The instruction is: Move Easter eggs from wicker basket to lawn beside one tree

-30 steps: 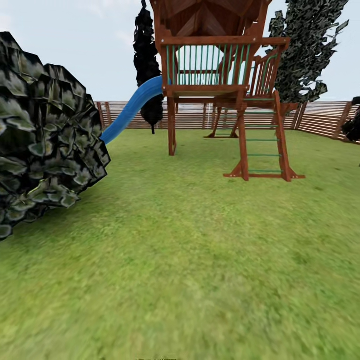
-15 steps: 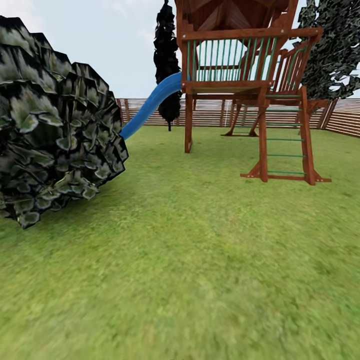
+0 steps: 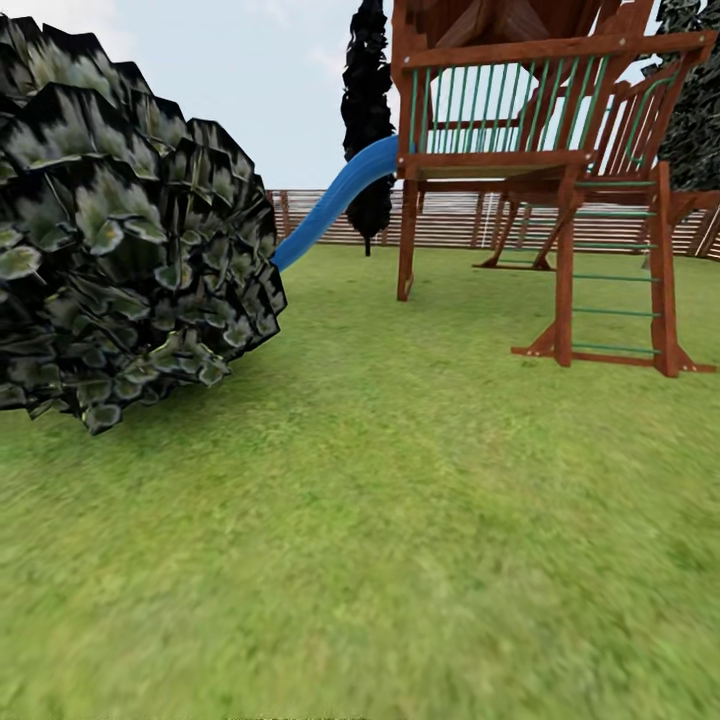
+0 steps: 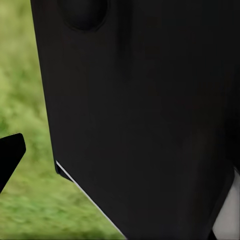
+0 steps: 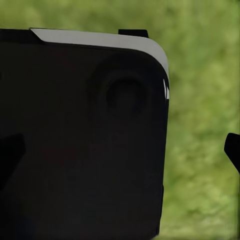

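Tool states cannot be told, dark bodies blocking both wrist views over lawn [image 3: 400,520].

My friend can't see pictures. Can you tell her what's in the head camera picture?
A wide green lawn fills the front of the picture, with a big dark leafy bush at the left. Behind stands a wooden play tower with a blue slide and a ladder, then a slatted fence and pale sky.

Flat bright daylight, soft shade beneath the leaf clump [image 3: 120,230], near lawn [image 3: 400,560] smeared, wrist views blurred.
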You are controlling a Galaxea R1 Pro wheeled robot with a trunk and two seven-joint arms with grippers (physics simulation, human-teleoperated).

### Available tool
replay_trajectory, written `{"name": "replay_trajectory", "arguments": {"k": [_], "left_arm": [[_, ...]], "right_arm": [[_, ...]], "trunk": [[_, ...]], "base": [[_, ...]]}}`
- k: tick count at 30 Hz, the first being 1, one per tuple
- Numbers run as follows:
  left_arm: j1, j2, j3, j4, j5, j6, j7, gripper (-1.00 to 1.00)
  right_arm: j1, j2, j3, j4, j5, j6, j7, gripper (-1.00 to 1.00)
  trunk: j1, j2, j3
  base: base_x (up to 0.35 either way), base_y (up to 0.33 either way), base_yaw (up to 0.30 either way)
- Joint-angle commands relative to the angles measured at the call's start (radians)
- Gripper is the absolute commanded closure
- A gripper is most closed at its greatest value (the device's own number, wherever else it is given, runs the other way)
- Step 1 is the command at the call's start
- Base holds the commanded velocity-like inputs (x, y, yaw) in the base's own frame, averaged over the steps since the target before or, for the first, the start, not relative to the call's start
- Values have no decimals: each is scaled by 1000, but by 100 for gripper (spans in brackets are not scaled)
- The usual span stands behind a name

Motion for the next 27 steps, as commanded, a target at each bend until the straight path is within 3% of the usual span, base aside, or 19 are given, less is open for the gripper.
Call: {"name": "replay_trajectory", "arguments": {"k": [1, 27], "left_arm": [[0, 0, 1, -2, 1, 1, -1, -100], [0, 0, 1, -2, 1, 0, -1, -100]], "right_arm": [[0, 0, 0, 1, 0, -3, 2, -100], [0, 0, 1, 2, 2, -6, 5, -100]], "trunk": [[0, 0, -2], [0, 0, -34]], "base": [[0, 0, 129], [0, 0, 28]]}}
